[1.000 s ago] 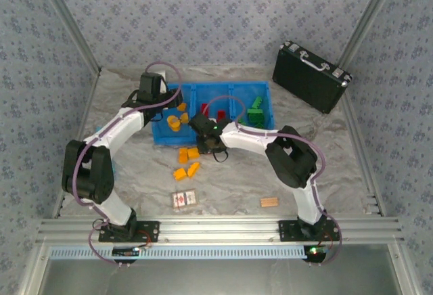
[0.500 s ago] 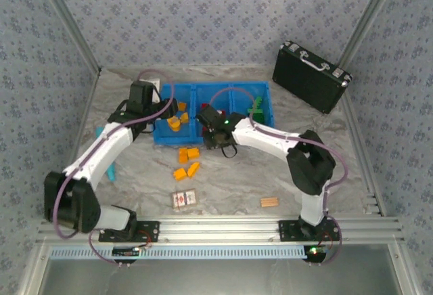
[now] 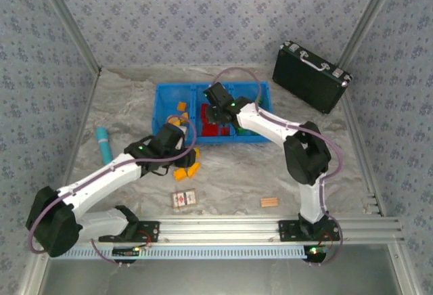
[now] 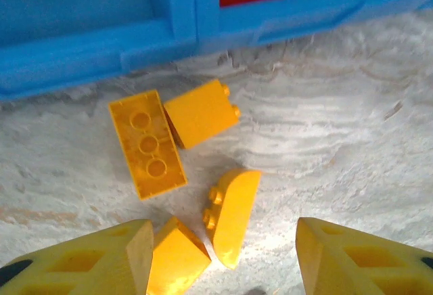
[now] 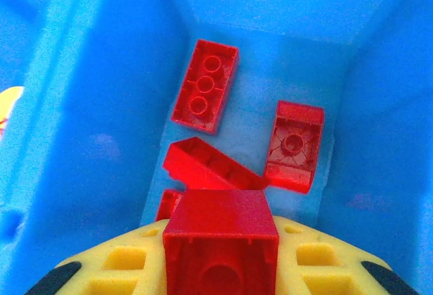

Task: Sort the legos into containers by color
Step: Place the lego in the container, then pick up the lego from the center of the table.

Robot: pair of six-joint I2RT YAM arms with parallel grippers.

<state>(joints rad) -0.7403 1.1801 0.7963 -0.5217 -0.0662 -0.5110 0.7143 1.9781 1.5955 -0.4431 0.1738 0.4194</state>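
Light, stiff, slick plastic; best pinched across the flat side walls, not the studs; hovering with the left gripper [image 4: 220,261] spread wide over four orange-yellow legos [image 4: 147,143] loose on the surface [image 4: 338,139] just before the blue tray [image 4: 101,44]; curved lego [image 4: 230,217] directly between the jaws; clamped in the right gripper [image 5: 220,268], a red lego [image 5: 220,231], above the middle compartment [image 5: 270,72] with other reds inside.

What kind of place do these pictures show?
Most likely a robot test cell in a laboratory: a left arm and a right arm are bolted to an aluminium rail, and patterned walls enclose the marbled table.
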